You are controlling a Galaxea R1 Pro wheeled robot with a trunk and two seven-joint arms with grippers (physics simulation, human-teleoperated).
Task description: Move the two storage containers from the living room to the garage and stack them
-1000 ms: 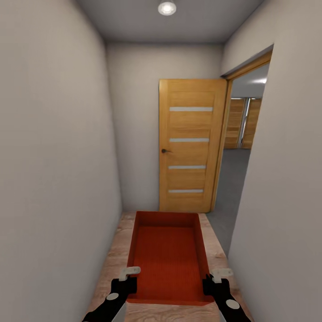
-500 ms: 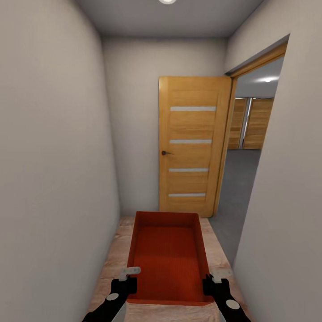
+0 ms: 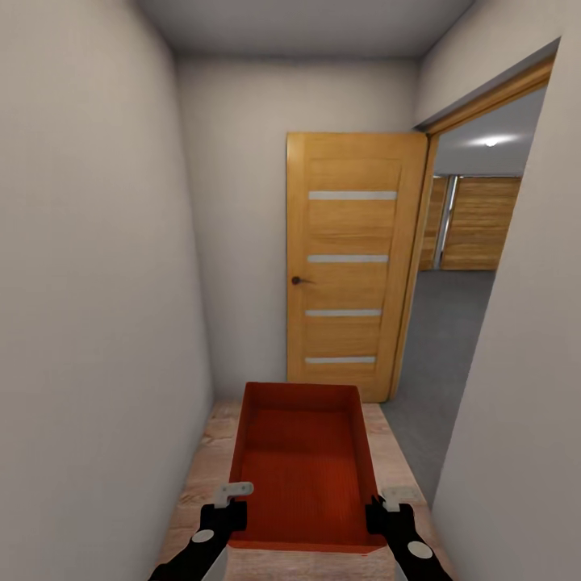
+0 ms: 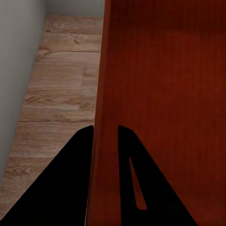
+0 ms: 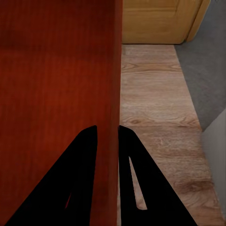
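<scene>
One orange-red storage container (image 3: 303, 464) hangs in front of me above the wood plank floor, open top up and empty. My left gripper (image 3: 230, 507) is shut on its left wall (image 4: 101, 117), one finger on each side of the thin wall. On the opposite side my right gripper (image 3: 386, 508) is shut on the right wall (image 5: 117, 94) the same way. Through the open doorway at the right I see the garage's dark grey floor (image 3: 440, 331) and its wooden slatted door (image 3: 476, 222).
I stand in a narrow hallway with plain walls close on both sides. An open wooden door (image 3: 351, 262) with frosted strips stands ahead against the end wall. Light plank flooring (image 3: 210, 452) runs under the box and meets the grey concrete at the doorway threshold.
The view has moved forward along the hallway: the door and the doorway look bigger and more of the garage shows. The container and both grippers keep their places in the picture.
</scene>
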